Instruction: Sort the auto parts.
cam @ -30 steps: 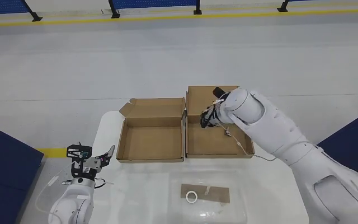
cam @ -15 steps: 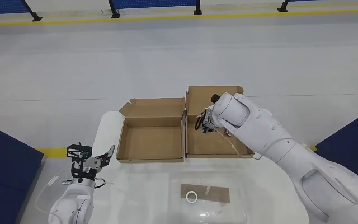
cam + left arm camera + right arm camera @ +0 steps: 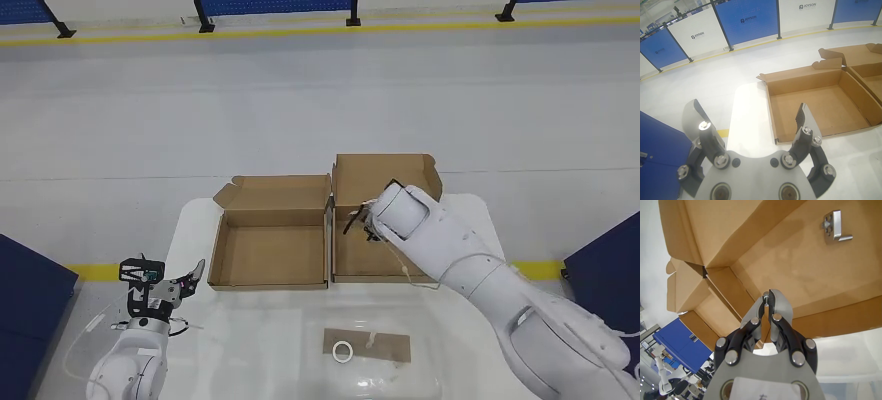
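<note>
The right pincer (image 3: 767, 296) is closed on a small screw (image 3: 766, 298), which is nipped between its fingertips with the threaded end pointing back toward the palm. It hangs over the right box (image 3: 385, 175), close to that box's 9 o'clock wall, the side shared with the left box (image 3: 270, 255). The screw is clear of the cardboard floor. A bent metal bracket (image 3: 836, 226) with a drilled plate lies flat on the floor of the right box, well apart from the pincer tips.

Both boxes are open cardboard cartons with their lids folded back toward 12 o'clock. They stand side by side and touching on the far half of the bench (image 3: 250, 330), the left one at about 11 o'clock and the right one at about 1 o'clock.

The left pincer (image 3: 748, 108) has its jaws wide apart and grips nothing. It hovers at the bench's 8 o'clock corner, pointing toward the left box and short of its near wall.

At 6 o'clock on the bench sits a clear plastic tray (image 3: 430, 372). In it lies a flat cardboard sheet (image 3: 385, 347), and a small white ring (image 3: 343, 351) rests on the sheet's 9 o'clock end.
</note>
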